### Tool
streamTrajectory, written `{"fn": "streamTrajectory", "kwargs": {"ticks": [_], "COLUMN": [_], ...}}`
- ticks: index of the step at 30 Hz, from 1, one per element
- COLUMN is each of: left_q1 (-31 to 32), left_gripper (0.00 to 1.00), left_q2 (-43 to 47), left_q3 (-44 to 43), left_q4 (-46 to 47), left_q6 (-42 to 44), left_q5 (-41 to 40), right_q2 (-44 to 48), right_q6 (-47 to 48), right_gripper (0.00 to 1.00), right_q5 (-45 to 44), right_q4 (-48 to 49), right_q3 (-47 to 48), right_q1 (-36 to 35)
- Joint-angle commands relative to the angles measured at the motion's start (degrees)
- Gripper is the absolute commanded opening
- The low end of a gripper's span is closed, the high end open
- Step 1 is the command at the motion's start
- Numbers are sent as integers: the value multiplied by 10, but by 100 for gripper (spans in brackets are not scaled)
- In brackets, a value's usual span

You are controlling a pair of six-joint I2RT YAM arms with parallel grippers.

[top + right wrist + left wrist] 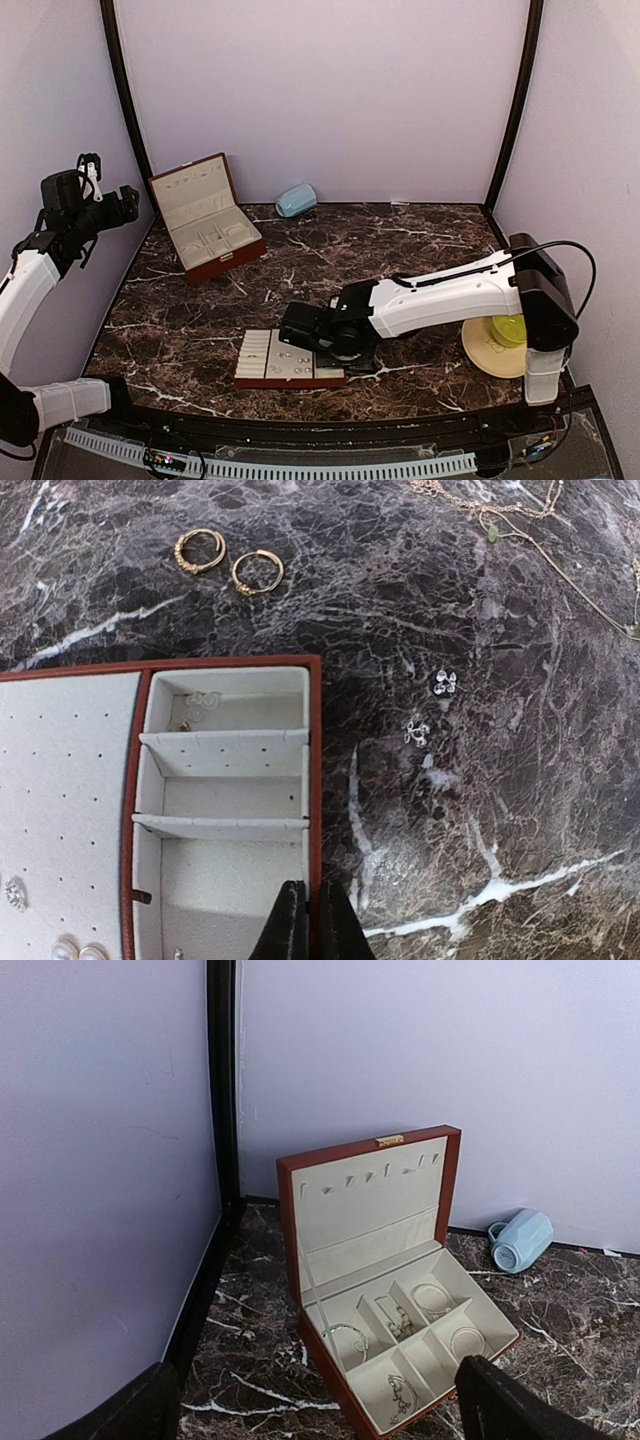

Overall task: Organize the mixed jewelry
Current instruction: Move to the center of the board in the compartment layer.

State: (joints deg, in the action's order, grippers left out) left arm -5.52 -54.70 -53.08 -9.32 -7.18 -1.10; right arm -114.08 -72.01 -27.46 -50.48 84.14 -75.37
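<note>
The mixed jewelry shows in the right wrist view. Two gold rings and two small silver earrings lie on the marble, and a thin chain lies at the top right. The cream-lined tray holds a silvery piece in its top slot and pearl studs on the pad. My right gripper hangs over the tray's right rim, shut to a thin slit, and I see nothing in it. My left gripper is open, raised at the far left.
An open red-brown box with bracelets in its compartments stands at the back left. A pale blue cup lies on its side by the back wall. A tan disc with a yellow-green object sits beside the right arm's base.
</note>
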Motion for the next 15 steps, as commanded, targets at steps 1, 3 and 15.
{"fn": "streamTrajectory", "kwargs": {"ticks": [1,3,15], "left_q1": [-2,-3,-2], "left_gripper": [99,99,99], "left_q2": [4,3,2], "left_q3": [7,7,13], "left_q4": [14,14,22], "left_q6": [-3,-2,4], "left_q5": [-1,-1,9], "right_q2": [-2,6,169], "right_q6": [-12,-4,177], "right_gripper": [22,30,46], "right_q5": [13,14,-10], "right_q4": [-31,-26,87], "right_q3": [13,7,-83], "right_q1": [-2,-2,66]}}
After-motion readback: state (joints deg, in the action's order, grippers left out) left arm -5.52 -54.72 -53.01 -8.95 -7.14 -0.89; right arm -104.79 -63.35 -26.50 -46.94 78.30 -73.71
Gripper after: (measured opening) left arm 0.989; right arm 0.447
